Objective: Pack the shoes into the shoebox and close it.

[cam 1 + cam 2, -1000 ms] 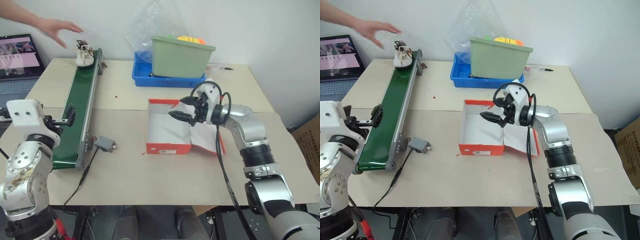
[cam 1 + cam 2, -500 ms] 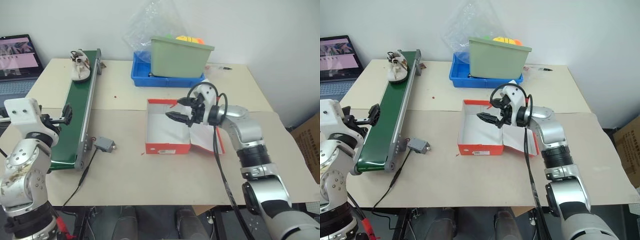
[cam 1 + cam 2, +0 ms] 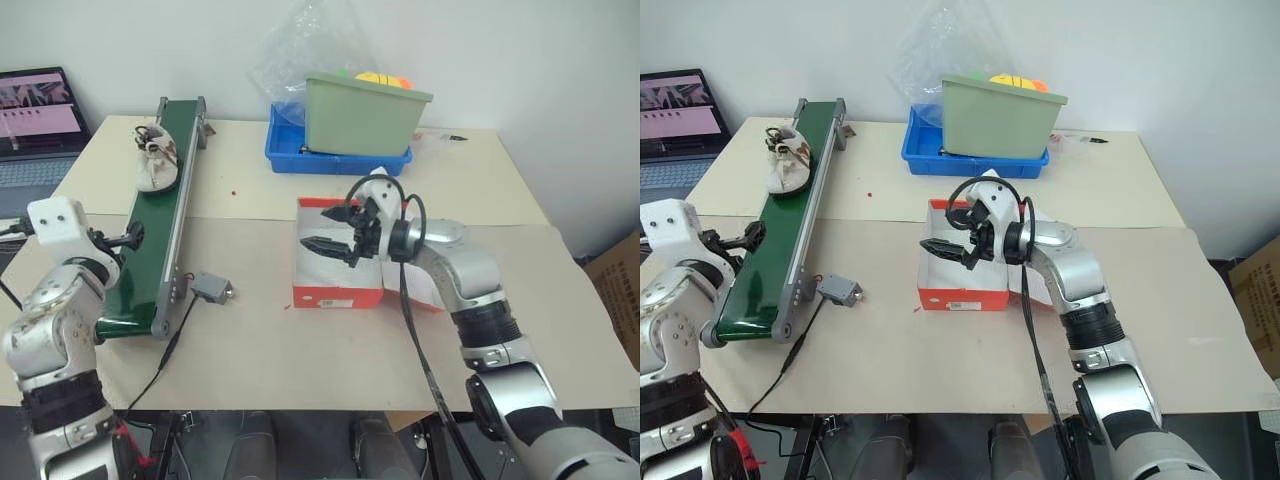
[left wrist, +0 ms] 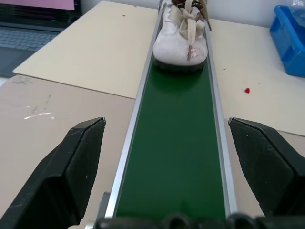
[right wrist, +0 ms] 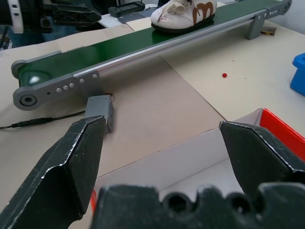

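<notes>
- Head views: one shoe [image 3: 152, 164] is carried on the green conveyor belt [image 3: 150, 235] at ten o'clock, well apart from the open shoebox [image 3: 338, 262] at the tabletop [image 3: 300, 350] centre. The left claw [image 3: 133, 236], released, is held beside the belt's near end, seemingly awaiting the shoe.
- Left wrist view: the released fingers [image 4: 71, 167] are spread astride the belt, the shoe ahead at twelve o'clock.
- Right wrist view: the right claw [image 5: 159, 157], released and empty, is poised over the shoebox.
</notes>
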